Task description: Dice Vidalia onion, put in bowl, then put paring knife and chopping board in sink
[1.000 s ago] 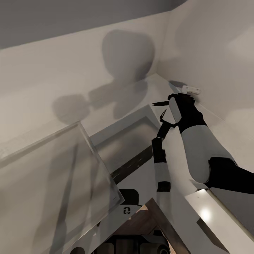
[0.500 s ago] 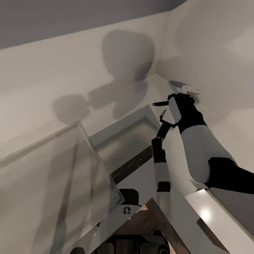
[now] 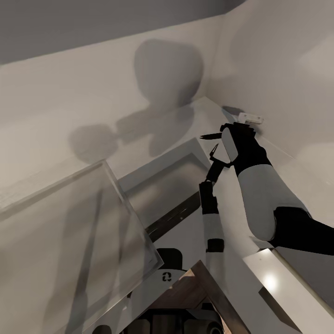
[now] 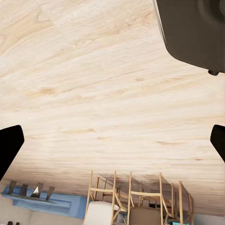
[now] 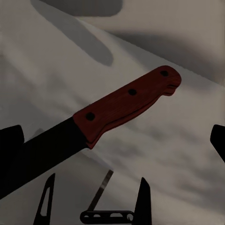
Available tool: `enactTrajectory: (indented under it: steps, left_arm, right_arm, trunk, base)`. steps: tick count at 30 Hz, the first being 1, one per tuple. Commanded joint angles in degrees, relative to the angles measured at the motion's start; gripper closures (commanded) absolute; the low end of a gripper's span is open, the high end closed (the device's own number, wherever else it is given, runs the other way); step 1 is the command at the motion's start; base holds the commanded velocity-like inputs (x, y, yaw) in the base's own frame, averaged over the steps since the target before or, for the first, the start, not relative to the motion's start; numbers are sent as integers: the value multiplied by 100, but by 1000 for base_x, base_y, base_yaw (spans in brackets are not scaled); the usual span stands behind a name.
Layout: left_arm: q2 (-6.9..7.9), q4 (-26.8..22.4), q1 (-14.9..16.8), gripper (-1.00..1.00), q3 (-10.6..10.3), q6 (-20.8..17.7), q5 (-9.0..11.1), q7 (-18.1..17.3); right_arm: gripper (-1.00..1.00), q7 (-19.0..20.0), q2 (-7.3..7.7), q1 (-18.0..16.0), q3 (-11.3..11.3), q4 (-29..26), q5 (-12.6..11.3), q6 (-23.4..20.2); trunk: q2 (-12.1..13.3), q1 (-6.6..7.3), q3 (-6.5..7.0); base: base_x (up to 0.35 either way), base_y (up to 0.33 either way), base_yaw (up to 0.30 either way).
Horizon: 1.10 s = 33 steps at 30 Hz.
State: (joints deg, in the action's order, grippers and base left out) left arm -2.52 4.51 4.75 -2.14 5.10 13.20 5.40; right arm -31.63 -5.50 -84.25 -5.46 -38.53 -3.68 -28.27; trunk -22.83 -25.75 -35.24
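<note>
Both sets of jaws stand spread wide. Between my right jaws the paring knife (image 5: 126, 101) lies slantwise, its red handle near the middle and its dark blade running toward one fingertip (image 5: 9, 145); whether they touch I cannot tell. From the head, its dark point juts out beside my right arm. My left jaws face a pale wooden floor (image 4: 93, 93) and chairs (image 4: 140, 197).

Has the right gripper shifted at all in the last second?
No. In the head view the right gripper sits at the same spot against the wall outlet.
</note>
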Motion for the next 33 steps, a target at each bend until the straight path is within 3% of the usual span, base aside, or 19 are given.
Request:
enactTrajectory:
  steps: [1, 17, 33]
  left_arm:
    - [-3, 24, 8, -100, -24, 43, 42, 5]
    - [-3, 23, 8, -100, -24, 43, 42, 5]
    - [-26, 16, 8, -100, -24, 43, 42, 3]
  right_arm:
    - [-100, -27, -3, -3, -7, -4, -39, -12]
    - [-100, -27, 5, -3, 0, -5, -36, -12]
    - [-100, -38, 5, -3, 4, -35, -31, -20]
  trunk:
    - [-9, -3, -7]
    - [-9, -3, -12]
    - [-9, -3, -141]
  base:
    - [0, 0, 0]
    - [0, 0, 0]
    - [0, 0, 0]
